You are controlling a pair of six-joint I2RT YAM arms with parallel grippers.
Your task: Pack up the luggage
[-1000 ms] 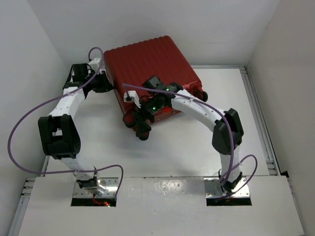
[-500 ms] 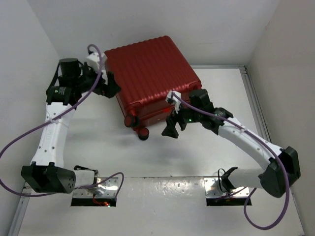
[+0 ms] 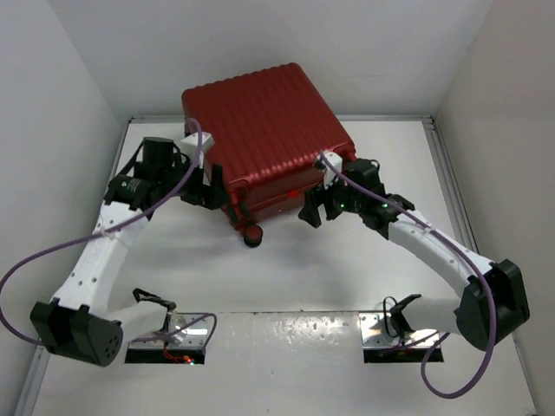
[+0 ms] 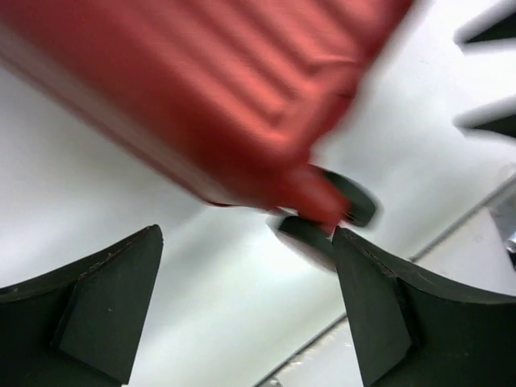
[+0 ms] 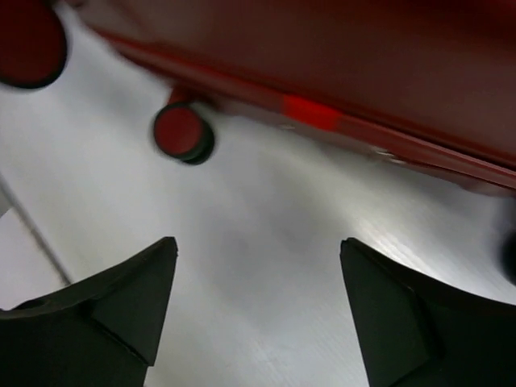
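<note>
Large red hard-shell suitcase (image 3: 264, 130) with ribbed shell lies flat on the white table (image 3: 286, 277), at the far middle, its far edge close to the back wall. Ribbed side is up. The two shells look shut on each other; no lining and no contents show. Small wheels (image 3: 252, 237) stick out at the near corner.

Left gripper (image 3: 221, 192) sits just beside the suitcase's near-left edge. In the left wrist view the fingers (image 4: 105, 298) stand wide apart with only table and a blurred red corner between them. Holds nothing.

Right gripper (image 3: 314, 206) is just beside the near-right edge. In the right wrist view its fingers (image 5: 121, 298) are likewise spread wide, with bare table between them and the red rim and one wheel (image 5: 184, 133) beyond. Holds nothing.

Judgement on progress: late stage. With the suitcase closed and no loose item in sight outside it, the filling and the closing of the lid look done. Whether a zip or latch is fastened cannot be told from these views. What may be left: securing the closure, or squaring the suitcase up on the table.
</note>
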